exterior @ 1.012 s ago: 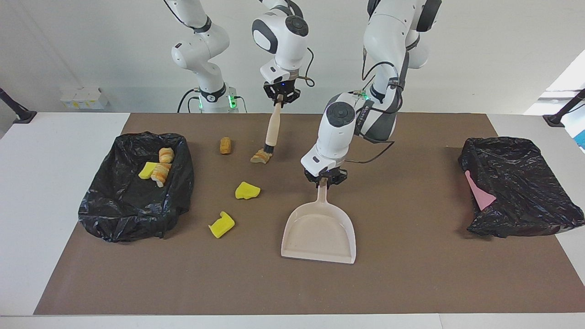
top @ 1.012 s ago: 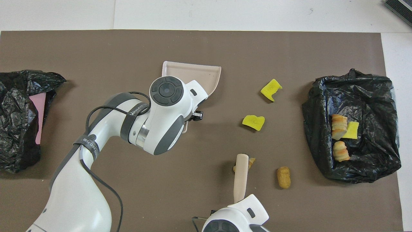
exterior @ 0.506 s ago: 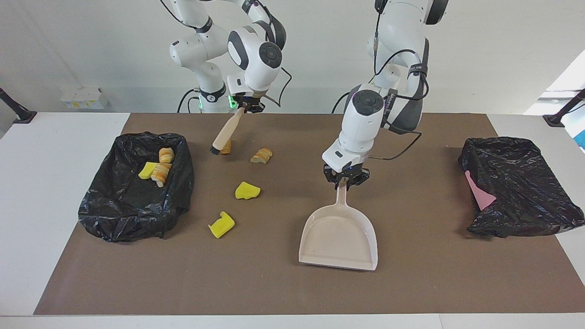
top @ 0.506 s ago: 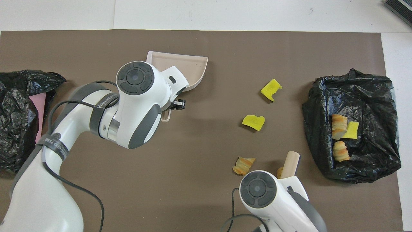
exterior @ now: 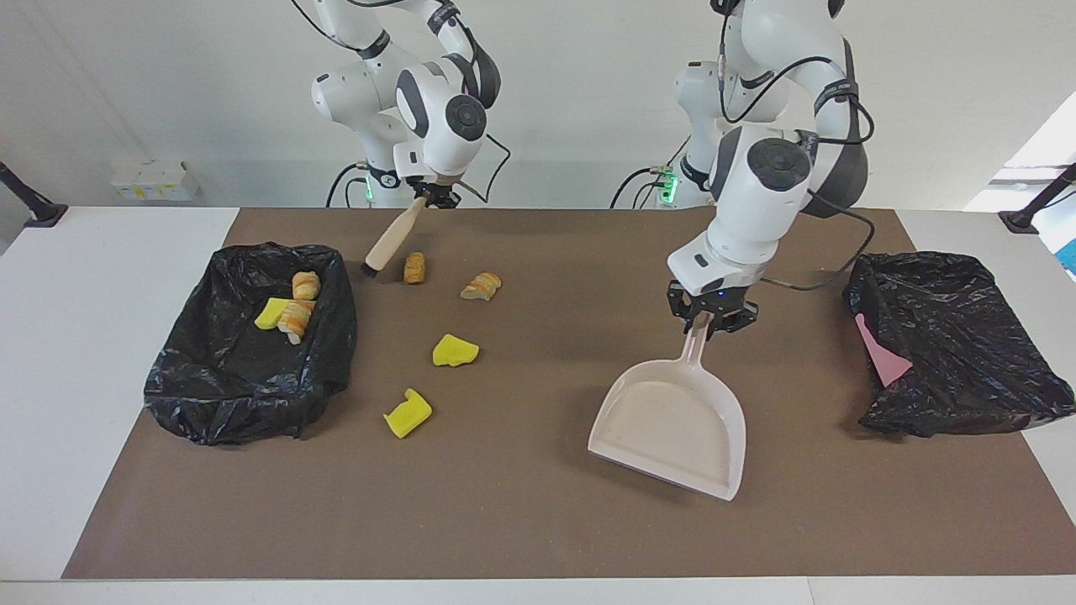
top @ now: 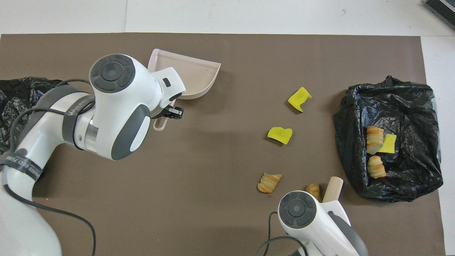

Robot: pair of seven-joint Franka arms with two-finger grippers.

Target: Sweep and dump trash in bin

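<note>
Trash lies partly loose on the brown mat [exterior: 521, 529] and partly in the black bin bag [exterior: 244, 370] at the right arm's end of the table. In the facing view, taking the mat's middle as the clock's centre, the loose chunks sit around nine to eleven o'clock: a tan lump [exterior: 414, 267], a bread-like piece [exterior: 481, 286], a yellow wedge [exterior: 455, 350] and a second yellow wedge [exterior: 407, 413]. Three more pieces [exterior: 290, 312] rest inside the bag.

The right gripper [exterior: 430, 197] is clenched on the handle of a small brush [exterior: 388, 239], whose bristles point down at ten o'clock, just beside the tan lump. The left gripper [exterior: 711, 322] grasps the dustpan [exterior: 672, 424] by its handle at about four o'clock from the mat's middle. A second black bag [exterior: 950, 344] holding a pink sheet [exterior: 881, 353] sits at three o'clock.
</note>
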